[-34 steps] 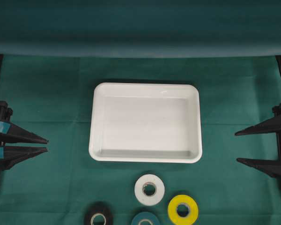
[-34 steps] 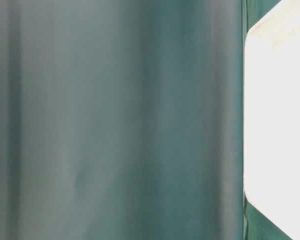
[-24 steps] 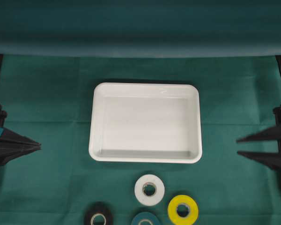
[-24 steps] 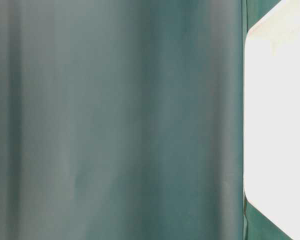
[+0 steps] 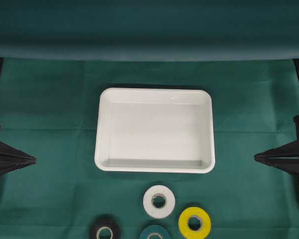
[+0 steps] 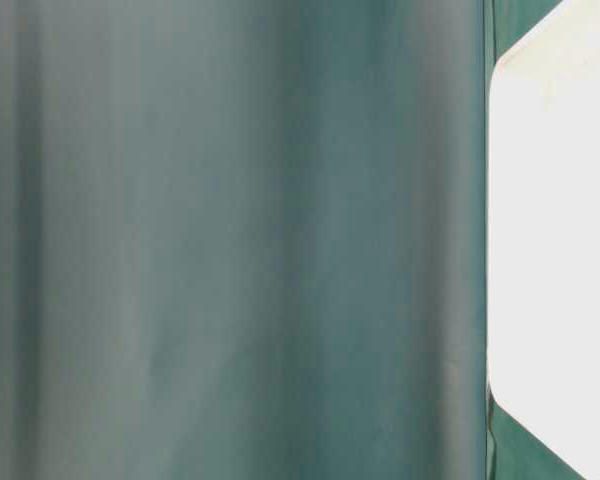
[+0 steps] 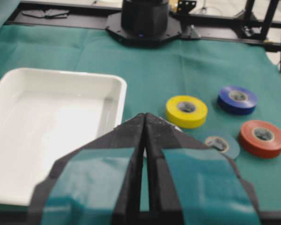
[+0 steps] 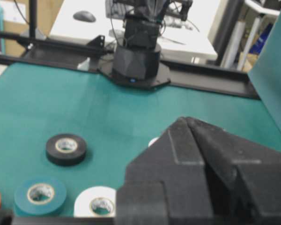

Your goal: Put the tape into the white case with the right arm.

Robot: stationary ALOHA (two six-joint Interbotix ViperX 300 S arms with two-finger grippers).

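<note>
The white case [image 5: 154,91] sits empty mid-table, also seen in the left wrist view [image 7: 47,136] and at the right edge of the table-level view [image 6: 550,250]. Tape rolls lie in front of it: white [image 5: 159,201], yellow [image 5: 195,222], black [image 5: 104,230] and teal [image 5: 154,233]. My all-black right gripper [image 5: 256,157] hovers at the right edge, shut and empty, well away from the rolls. My left gripper [image 5: 34,160], with light-blue bands, is shut and empty at the left edge. The right wrist view shows the black [image 8: 66,149], teal [image 8: 40,194] and white [image 8: 97,202] rolls beyond the shut right gripper [image 8: 185,121].
Blue [image 7: 237,99] and red [image 7: 262,138] tape rolls lie past the yellow one [image 7: 186,111] in the left wrist view, beyond the left gripper [image 7: 144,115]. Green cloth covers the table and rises as a backdrop [image 5: 149,30]. The arm bases [image 7: 144,21] [image 8: 136,61] stand at the sides.
Both grippers have gone from open to shut, and the left one has drawn back toward its edge. The tape rolls and the case have not moved.
</note>
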